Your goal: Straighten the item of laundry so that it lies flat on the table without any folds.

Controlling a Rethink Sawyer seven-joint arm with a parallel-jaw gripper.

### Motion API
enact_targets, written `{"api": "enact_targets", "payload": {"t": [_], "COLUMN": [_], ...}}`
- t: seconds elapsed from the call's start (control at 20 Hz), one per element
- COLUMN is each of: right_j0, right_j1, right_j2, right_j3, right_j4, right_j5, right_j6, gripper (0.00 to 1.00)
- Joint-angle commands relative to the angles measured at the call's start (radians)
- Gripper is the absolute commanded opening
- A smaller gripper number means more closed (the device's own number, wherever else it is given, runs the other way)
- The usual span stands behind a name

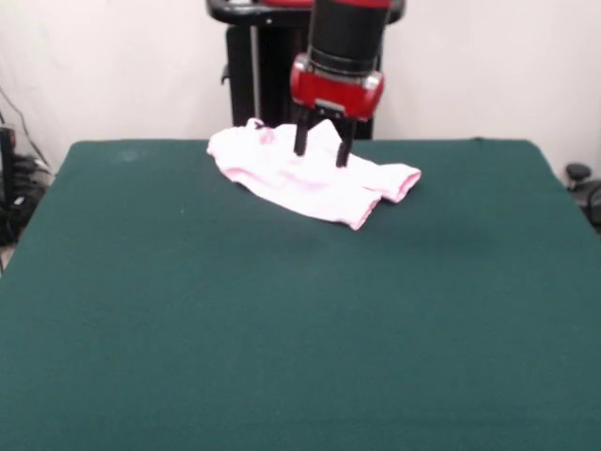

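Observation:
The pale pink baby trousers (300,178) lie rumpled at the far side of the dark green table (282,319), close to the robot's pedestal. The waist end is bunched up at the left, and the two cuffed legs point right, overlapping each other. My gripper (321,152) comes down from above towards the middle of the garment. Its two black fingers (300,141) stand apart, open, with the tips well above the cloth. No cloth is seen pinched between them. The bow is not visible.
The black pedestal (254,75) stands right behind the garment at the table's far edge. Cables and dark gear (14,178) sit off the table at the left, and a dark object (580,178) at the right.

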Motion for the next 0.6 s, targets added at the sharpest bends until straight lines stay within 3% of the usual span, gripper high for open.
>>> {"api": "enact_targets", "payload": {"t": [0.05,0.15,0.2,0.35,0.6], "right_j0": [0.067,0.082,0.082,0.141,0.148], "right_j1": [0.157,0.165,0.166,0.179,0.179], "right_j2": [-0.001,-0.019,-0.016,-0.081,-0.074], "right_j3": [-0.088,-0.097,-0.091,-0.107,-0.109], "right_j4": [0.126,0.14,0.157,0.207,0.233], "right_j5": [-0.14,-0.157,-0.168,-0.139,-0.076], "right_j6": [0.299,0.276,0.258,0.266,0.236], "gripper": [1.0,1.0,0.0,0.0,0.0]}}
